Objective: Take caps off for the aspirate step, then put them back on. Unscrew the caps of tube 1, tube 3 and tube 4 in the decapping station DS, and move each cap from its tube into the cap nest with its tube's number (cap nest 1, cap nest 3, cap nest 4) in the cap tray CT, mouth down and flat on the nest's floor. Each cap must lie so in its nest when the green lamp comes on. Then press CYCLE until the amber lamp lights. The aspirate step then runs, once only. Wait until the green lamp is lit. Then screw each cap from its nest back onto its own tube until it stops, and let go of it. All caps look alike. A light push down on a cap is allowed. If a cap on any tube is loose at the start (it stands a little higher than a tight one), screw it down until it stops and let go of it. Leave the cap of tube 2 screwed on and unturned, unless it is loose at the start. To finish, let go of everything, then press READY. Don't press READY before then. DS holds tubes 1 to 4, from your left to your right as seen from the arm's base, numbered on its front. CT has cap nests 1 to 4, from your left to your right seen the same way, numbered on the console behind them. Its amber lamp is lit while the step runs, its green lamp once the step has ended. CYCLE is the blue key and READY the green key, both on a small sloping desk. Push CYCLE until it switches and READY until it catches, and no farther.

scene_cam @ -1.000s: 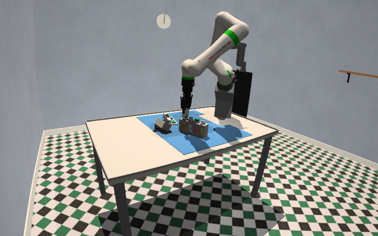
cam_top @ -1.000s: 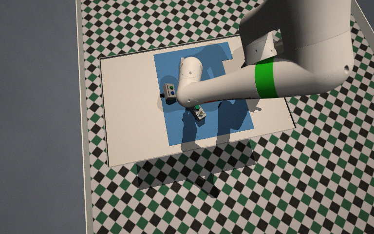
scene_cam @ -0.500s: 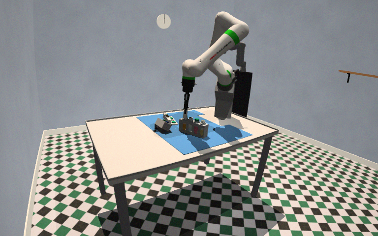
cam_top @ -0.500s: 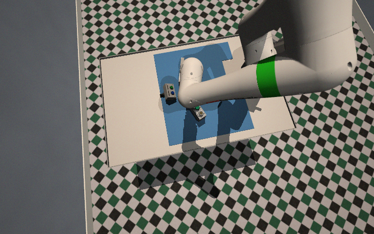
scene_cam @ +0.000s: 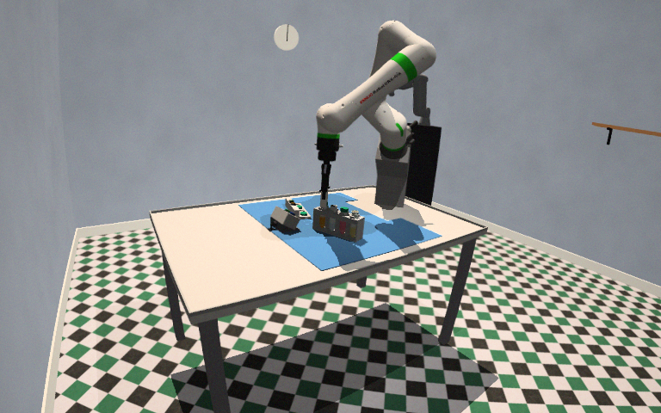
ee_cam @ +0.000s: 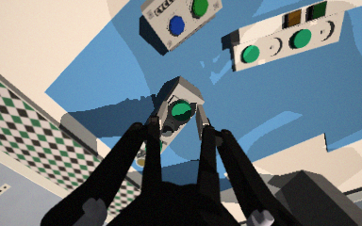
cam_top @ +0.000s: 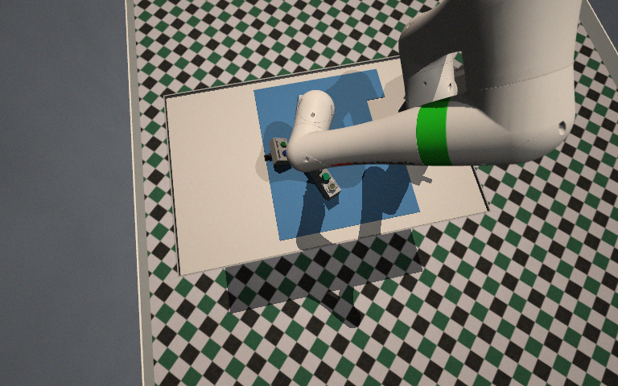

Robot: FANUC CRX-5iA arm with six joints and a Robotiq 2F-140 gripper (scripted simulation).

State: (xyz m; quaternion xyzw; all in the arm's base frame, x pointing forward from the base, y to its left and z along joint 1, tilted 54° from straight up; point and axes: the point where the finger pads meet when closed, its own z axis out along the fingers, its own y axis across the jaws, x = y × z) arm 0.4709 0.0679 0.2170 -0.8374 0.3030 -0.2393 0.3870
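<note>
From the top, my forearm hides the pincer. Only the far half of DS (cam_top: 319, 179) shows on the counter (cam_top: 214, 182): one capped tube (cam_top: 325, 176), and a bare tube (cam_top: 333, 186) at the far end. The desk (cam_top: 277, 146) sits just beyond the near end of DS.

From the side, my pincer (scene_cam: 323, 198) hangs straight down over the end tube of DS (scene_cam: 341, 229) nearest the desk (scene_cam: 282, 219). The tray (scene_cam: 296, 208) lies just behind that end. Red lettering runs along my forearm, too small to read.

At the wrist, the fingers stand partly spread on either side of the green cap (ee_cam: 181, 110) on that end tube. They flank it and grip nothing. The tube next along is bare. Beyond DS, the tray (ee_cam: 283, 54) holds two caps (ee_cam: 250, 53) (ee_cam: 302, 39) with a bare nest between them and another at its end. The two lamps (ee_cam: 293, 19) (ee_cam: 319, 10) look dull to me, though I can't be sure. On the desk, "CYCL…" reads beside the blue key (ee_cam: 176, 24), with the green key (ee_cam: 200, 7) next to it.

I take this for tube 4, the last cap to come off. The tray's end nest awaits it. Next I should close squarely on the cap, turn it loose without dragging DS, lift it and carry it to the tray.
</note>
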